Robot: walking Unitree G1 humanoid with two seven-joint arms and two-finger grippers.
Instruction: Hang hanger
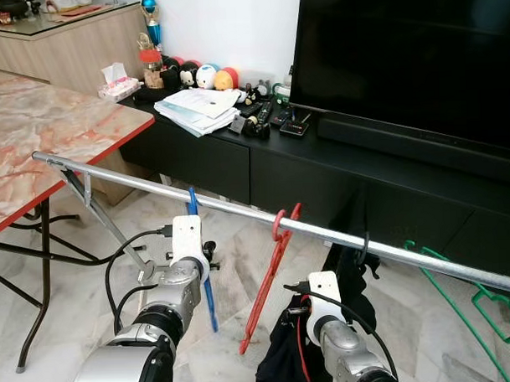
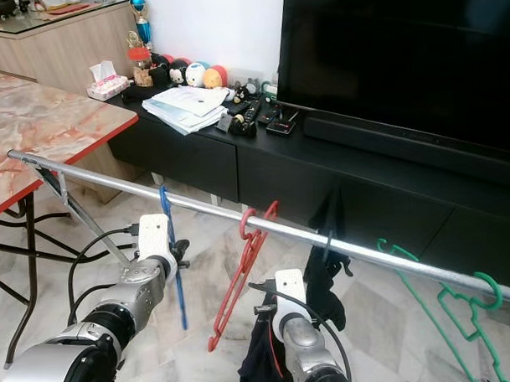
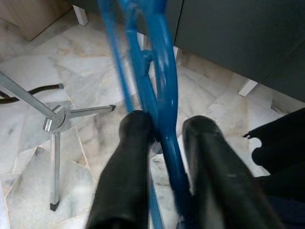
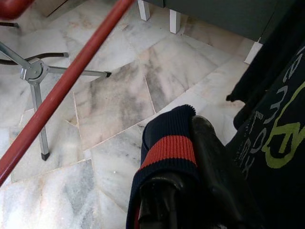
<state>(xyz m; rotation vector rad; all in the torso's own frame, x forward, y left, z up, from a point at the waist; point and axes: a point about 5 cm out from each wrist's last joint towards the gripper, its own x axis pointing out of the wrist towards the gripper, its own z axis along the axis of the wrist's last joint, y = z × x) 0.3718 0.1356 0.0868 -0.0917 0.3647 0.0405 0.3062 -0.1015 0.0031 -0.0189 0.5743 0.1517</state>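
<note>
while the blue hanger (image 1: pixel 200 243) hooks over the metal rail (image 1: pixel 239 210), the left end effector (image 1: pixel 203 264) sits just below, open around it. left wrist: fingers (image 3: pixel 126 162) stand apart around blue plastic. right wrist: the right end effector (image 4: pixel 183 191) grips dark ribbed cloth (image 4: pixel 169 143), red hanger (image 4: pixel 62 90) beside.

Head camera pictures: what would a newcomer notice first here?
A long metal rail crosses the room in front of the black TV cabinet, with a blue hanger, a red hanger and dark clothing hanging on it. The left gripper is open around the blue hanger; the right gripper holds a navy garment with a red stripe.
</note>
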